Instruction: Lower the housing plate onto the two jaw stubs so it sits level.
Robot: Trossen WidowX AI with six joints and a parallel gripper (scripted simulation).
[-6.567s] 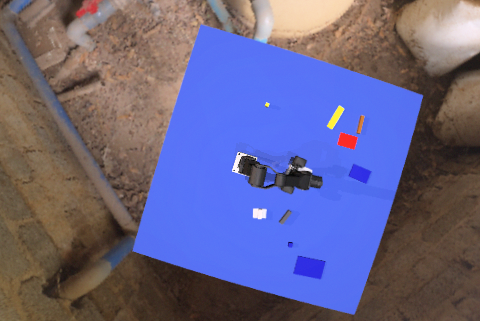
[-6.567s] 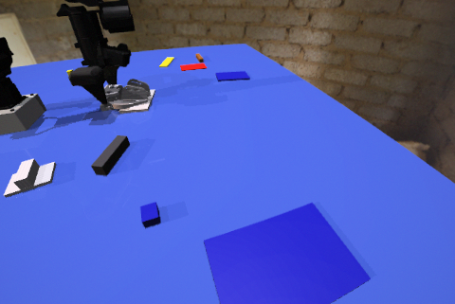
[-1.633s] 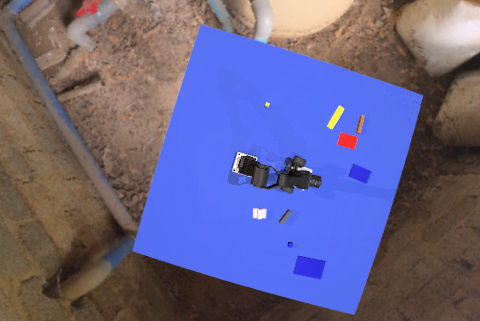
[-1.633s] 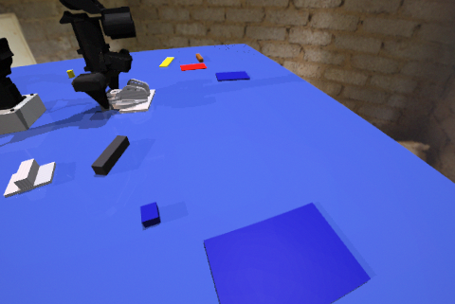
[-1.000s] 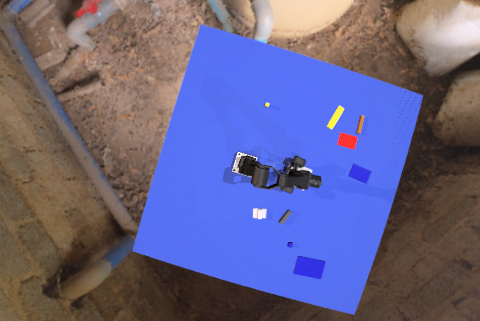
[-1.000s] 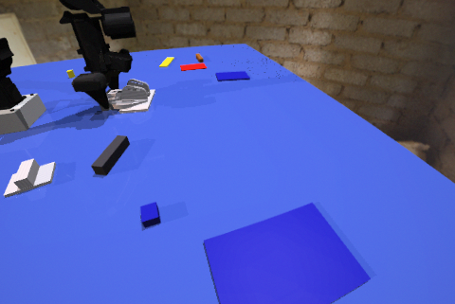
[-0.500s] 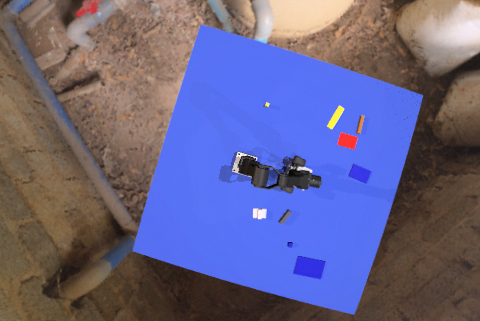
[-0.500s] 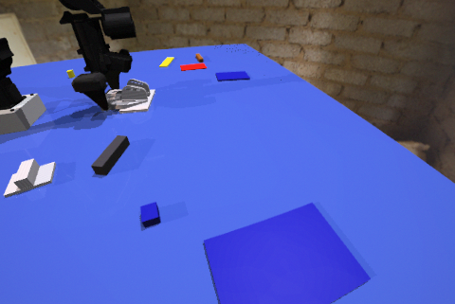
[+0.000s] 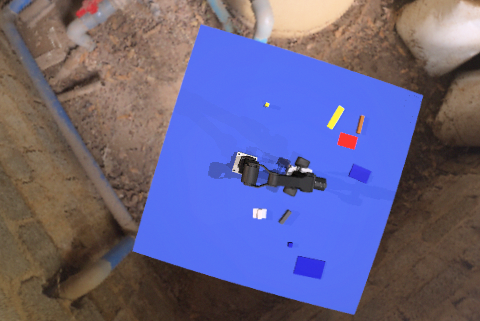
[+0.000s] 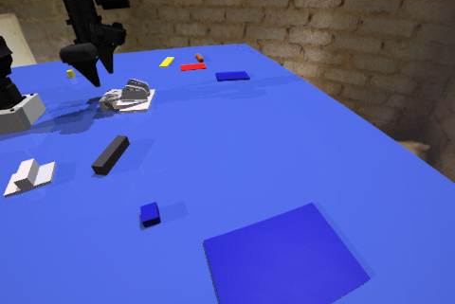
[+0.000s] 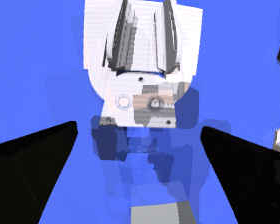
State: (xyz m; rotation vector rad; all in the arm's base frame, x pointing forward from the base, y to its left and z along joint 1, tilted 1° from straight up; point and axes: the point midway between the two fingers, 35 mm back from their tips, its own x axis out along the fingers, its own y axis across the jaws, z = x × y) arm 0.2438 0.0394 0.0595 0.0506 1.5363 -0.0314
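Note:
My gripper [image 10: 105,80] [image 11: 140,130] is open and empty. Its fingertips stand wide apart, above and on the arm's side of the white jaw assembly, with no contact visible. The pale housing plate [image 11: 141,90], with two round pin heads showing, lies over the near end of the assembly. Two grey-white jaws [image 10: 136,88] [image 11: 166,42] rise side by side beyond it. All rest on a white base plate [image 10: 146,104] [image 11: 93,30]. The housing plate looks about flat from above; its exact level and the stubs beneath cannot be made out. The arm covers much of the assembly in the top view.
A dark bar [image 9: 285,217] [image 10: 111,154] and a white stepped block [image 9: 259,213] [image 10: 28,176] lie to one side. Farther off are a small blue block [image 9: 290,244] [image 10: 150,214], a large blue plate [image 9: 309,267] [image 10: 284,257] and a red plate [image 9: 347,140] [image 10: 192,66].

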